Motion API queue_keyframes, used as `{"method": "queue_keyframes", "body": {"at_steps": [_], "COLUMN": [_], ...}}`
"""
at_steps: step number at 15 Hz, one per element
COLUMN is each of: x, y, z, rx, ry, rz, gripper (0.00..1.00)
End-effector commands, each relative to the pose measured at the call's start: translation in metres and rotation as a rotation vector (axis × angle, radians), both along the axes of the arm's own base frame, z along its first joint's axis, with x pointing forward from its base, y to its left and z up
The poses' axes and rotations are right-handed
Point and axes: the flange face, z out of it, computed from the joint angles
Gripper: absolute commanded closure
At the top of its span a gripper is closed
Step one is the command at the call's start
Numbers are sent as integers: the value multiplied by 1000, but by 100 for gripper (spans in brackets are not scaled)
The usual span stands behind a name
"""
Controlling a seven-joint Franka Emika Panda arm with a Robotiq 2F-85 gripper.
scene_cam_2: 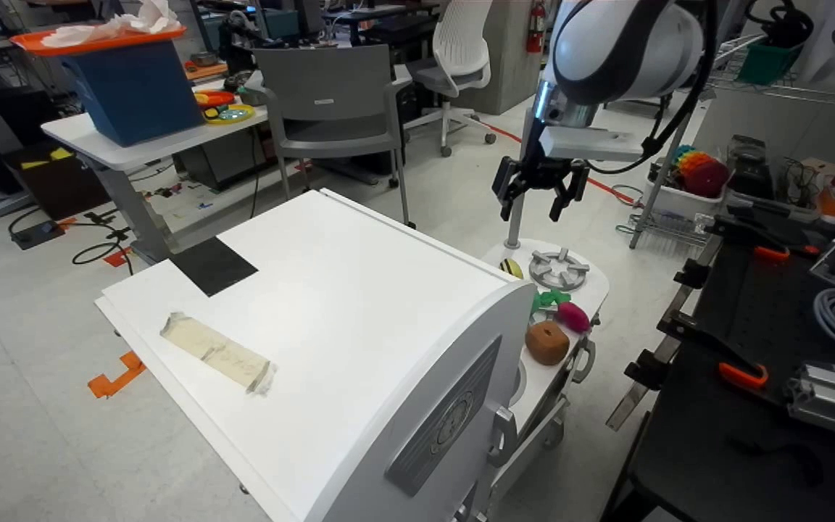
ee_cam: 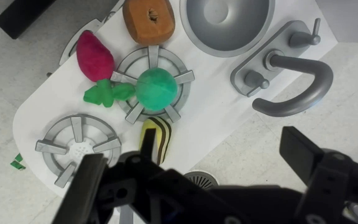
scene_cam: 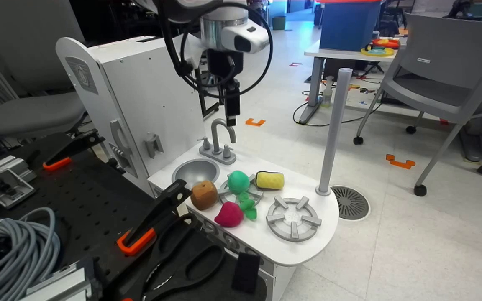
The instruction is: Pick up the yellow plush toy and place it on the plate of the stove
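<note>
On the toy stove [scene_cam: 301,190], I see the yellow toy [scene_cam: 269,180] near a round plate [scene_cam: 294,229]. A green ball [ee_cam: 156,89] sits on the other plate [ee_cam: 184,77]. Above, the jaws are spread wide, gripping nothing. White paper [scene_cam_2: 117,30] tops a blue bin [scene_cam_2: 138,90].

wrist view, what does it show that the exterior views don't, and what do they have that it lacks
Only the wrist view makes out the disc inside the sink. Only the exterior views show the blue bin and the grey chair. All share the yellow toy, end burner, pink toy, brown toy and open tool.
</note>
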Motion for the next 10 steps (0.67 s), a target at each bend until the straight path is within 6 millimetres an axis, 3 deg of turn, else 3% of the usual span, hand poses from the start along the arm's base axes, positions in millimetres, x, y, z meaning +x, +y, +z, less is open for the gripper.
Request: {"method": "queue_keyframes", "body": {"at_steps": [1,5,10], "x": [36,61,70], "y": [-8,-26,-43], "z": [-38,-92,-172], "rx": [88,27,-82], "ry": [-24,-38,16], "rz": [-83,-132,-179], "gripper": [0,0,0]}}
